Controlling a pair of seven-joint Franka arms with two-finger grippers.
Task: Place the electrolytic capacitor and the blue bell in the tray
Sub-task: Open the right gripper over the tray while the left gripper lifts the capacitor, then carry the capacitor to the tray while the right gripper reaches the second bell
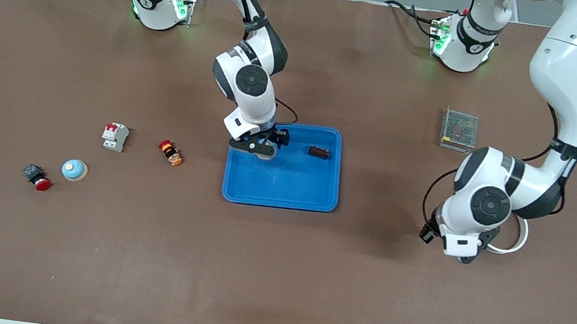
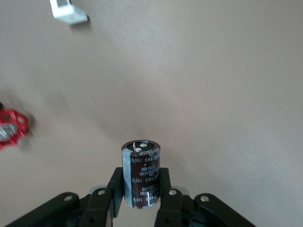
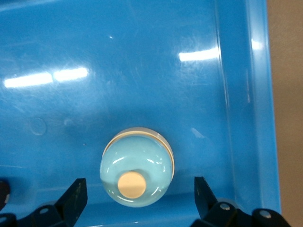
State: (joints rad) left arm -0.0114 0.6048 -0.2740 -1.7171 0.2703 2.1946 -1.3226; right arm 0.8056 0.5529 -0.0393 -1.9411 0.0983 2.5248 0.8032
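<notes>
- The brown table (image 1: 272, 274) fills the front view, with both arm bases along its top edge.
- The right arm reaches to the centre of the frame. The right gripper (image 1: 261, 148) hangs low over the upper corner of the tray nearest the right arm's base. Its fingers (image 3: 75, 196) are spread wide and grip nothing.
- The left arm bends down over bare table toward its own end. The left gripper (image 1: 462, 256) is clamped on the electrolytic capacitor (image 2: 141, 175), a dark brown can held upright between the fingers, above the table and not in the tray.
- The tray (image 1: 283, 195) lies flat at the centre of the table. It holds two things.
- The blue bell (image 3: 137, 166) sits on the tray floor close to the rim, between the right gripper's open fingers and touching neither.
- A small dark brown part (image 1: 318, 152) lies in the tray's upper area, apart from the bell.
- A second pale blue bell (image 1: 74, 170) rests on the table toward the right arm's end, well apart from the tray.
</notes>
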